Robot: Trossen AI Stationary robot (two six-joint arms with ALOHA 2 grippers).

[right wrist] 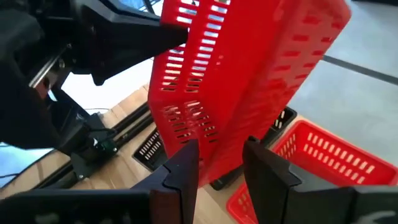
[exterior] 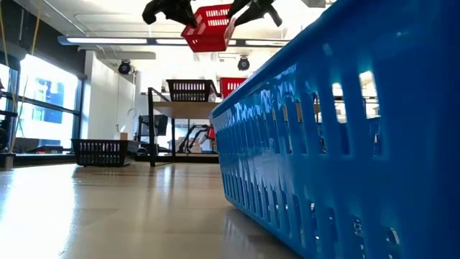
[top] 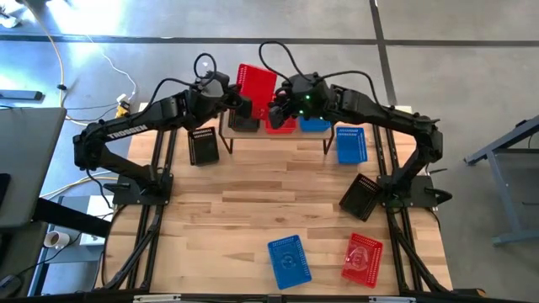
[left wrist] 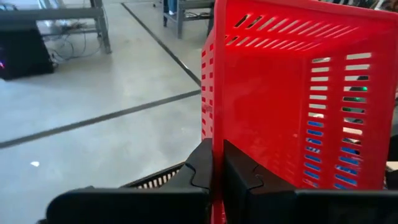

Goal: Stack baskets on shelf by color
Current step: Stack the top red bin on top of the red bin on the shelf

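You see the red basket (top: 256, 82) in the air above the shelf (top: 278, 137). The left gripper (left wrist: 217, 177) pinches its wall, and the right gripper (right wrist: 221, 165) is still open around its other side.

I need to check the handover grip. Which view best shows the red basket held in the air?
The right wrist view: the lifted red basket fills it, its wall between the right gripper fingers. The left wrist view shows the left gripper shut on its rim. The high view shows it small above the shelf; the low view, from below.
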